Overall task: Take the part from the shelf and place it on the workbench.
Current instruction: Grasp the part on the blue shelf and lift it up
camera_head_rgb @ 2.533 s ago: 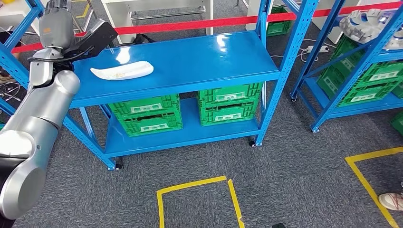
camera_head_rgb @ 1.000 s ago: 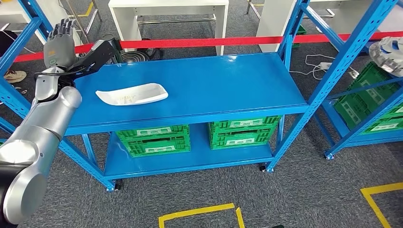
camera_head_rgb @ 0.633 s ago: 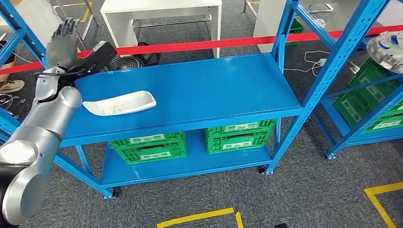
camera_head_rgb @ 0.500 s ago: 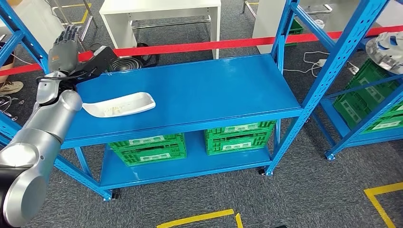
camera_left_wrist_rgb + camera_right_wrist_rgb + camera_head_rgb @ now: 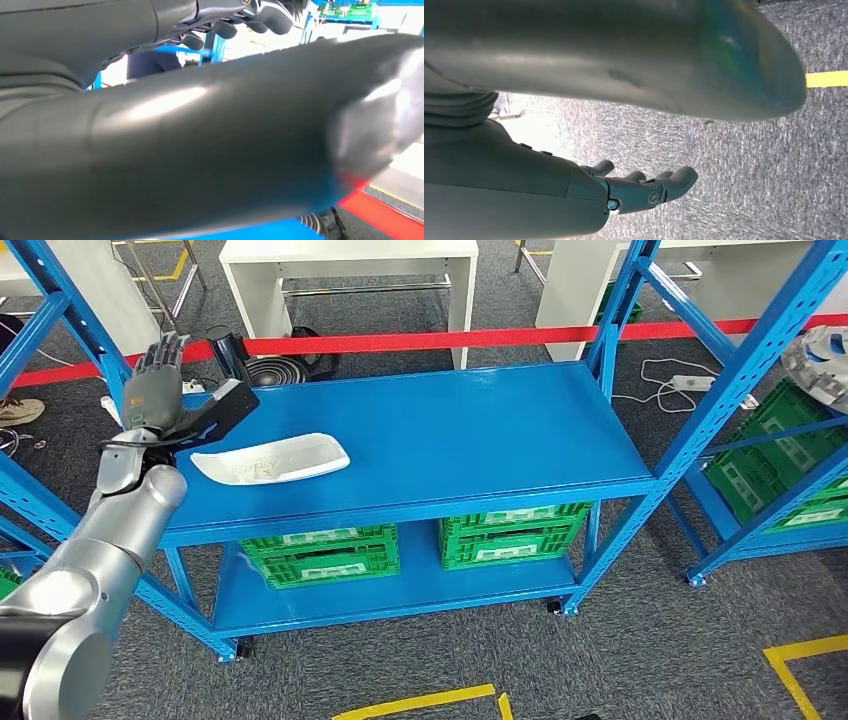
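A long white curved part [image 5: 271, 458] lies flat on the top of the blue shelf [image 5: 450, 440], towards its left end. My left hand [image 5: 172, 400] is raised at the shelf's left edge, fingers spread upward and thumb stretched toward the part, holding nothing. It stands just left of the part and a little above it, not touching. Up close, the left hand's thumb [image 5: 215, 150] is large and blurred. My right hand [image 5: 634, 190] hangs over grey carpet with its fingers loosely apart and nothing in it.
Green crates [image 5: 320, 552] [image 5: 512, 532] sit on the shelf's lower level. A red tape barrier [image 5: 420, 340] runs behind the shelf, with a white bench [image 5: 350, 260] beyond. Another blue rack [image 5: 770, 410] with green crates stands at the right. Yellow floor tape [image 5: 420, 702] marks the carpet near me.
The camera has shifted, so the shelf and part sit slightly further right. My left hand has come lower and nearer the part's left end, still open.
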Tool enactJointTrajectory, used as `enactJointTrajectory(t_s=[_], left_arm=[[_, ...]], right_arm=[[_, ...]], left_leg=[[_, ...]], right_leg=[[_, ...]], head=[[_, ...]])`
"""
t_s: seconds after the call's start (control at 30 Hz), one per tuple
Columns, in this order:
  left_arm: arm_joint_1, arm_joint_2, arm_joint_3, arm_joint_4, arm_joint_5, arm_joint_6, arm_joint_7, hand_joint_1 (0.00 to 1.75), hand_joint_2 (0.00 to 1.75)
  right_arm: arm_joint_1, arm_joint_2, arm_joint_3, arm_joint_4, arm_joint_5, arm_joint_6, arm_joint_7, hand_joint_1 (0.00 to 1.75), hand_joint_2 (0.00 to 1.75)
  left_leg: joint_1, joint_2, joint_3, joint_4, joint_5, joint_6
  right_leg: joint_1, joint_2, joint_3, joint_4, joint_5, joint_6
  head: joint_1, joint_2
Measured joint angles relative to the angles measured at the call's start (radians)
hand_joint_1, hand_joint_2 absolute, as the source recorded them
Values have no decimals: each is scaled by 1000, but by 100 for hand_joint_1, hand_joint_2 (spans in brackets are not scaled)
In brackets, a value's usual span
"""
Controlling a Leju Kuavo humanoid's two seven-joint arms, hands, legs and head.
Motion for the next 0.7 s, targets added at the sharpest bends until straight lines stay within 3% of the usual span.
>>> enactJointTrajectory(t_s=[0.1, 0.23, 0.7], left_arm=[[45, -7, 4, 1, 0, 46, -24, 0, 0], [83, -14, 5, 1, -2, 72, -40, 0, 175], [175, -47, 1, 8, -140, 186, -78, 0, 175]], right_arm=[[0, 0, -5, 0, 4, 0, 1, 0, 0], [0, 0, -7, 0, 4, 0, 2, 0, 0], [1, 3, -13, 0, 22, -1, -6, 0, 0]], left_leg=[[-1, 0, 0, 0, -1, 1], [-1, 1, 0, 0, -1, 2], [0, 1, 0, -1, -1, 1]], right_leg=[[-1, 0, 0, 0, 0, 6], [-1, 0, -1, 0, 0, 7], [0, 0, -2, 0, -2, 8]], head=[[0, 0], [0, 0], [0, 0]])
